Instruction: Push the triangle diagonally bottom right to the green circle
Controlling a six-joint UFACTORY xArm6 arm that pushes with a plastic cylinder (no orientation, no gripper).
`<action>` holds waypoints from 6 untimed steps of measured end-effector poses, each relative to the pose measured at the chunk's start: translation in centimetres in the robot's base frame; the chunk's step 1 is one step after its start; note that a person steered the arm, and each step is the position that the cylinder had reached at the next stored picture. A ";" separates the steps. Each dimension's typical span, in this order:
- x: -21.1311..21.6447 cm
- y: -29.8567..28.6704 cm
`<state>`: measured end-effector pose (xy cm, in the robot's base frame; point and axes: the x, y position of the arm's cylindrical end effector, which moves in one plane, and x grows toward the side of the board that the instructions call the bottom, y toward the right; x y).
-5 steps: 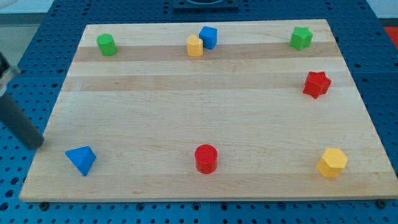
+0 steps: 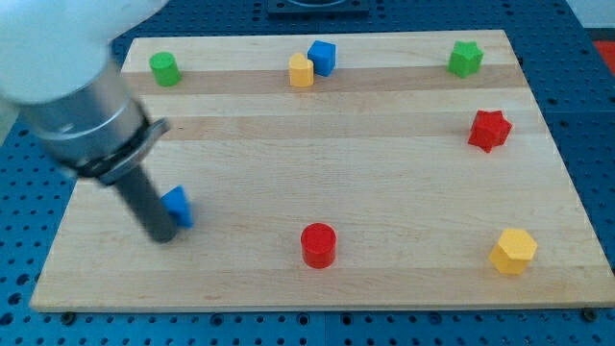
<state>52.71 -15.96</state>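
Observation:
The blue triangle [image 2: 179, 206] lies at the board's left, partly hidden by my rod. My tip [image 2: 161, 234] touches the triangle's lower left side. The green circle [image 2: 164, 68] stands at the view's top left, well above the triangle. The arm's grey body covers the board's upper left edge.
A yellow block [image 2: 302, 70] and a blue cube [image 2: 322, 57] stand together at top centre. A green star [image 2: 465, 59] is at top right, a red star [image 2: 489, 130] at right, a yellow hexagon [image 2: 513, 251] at bottom right, a red cylinder [image 2: 318, 244] at bottom centre.
My rod has swung in from the left edge onto the board. The blue triangle has moved up and to the right from the bottom left corner.

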 end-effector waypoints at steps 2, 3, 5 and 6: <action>-11.5 6.4; -16.3 8.7; -7.7 8.0; -3.9 3.6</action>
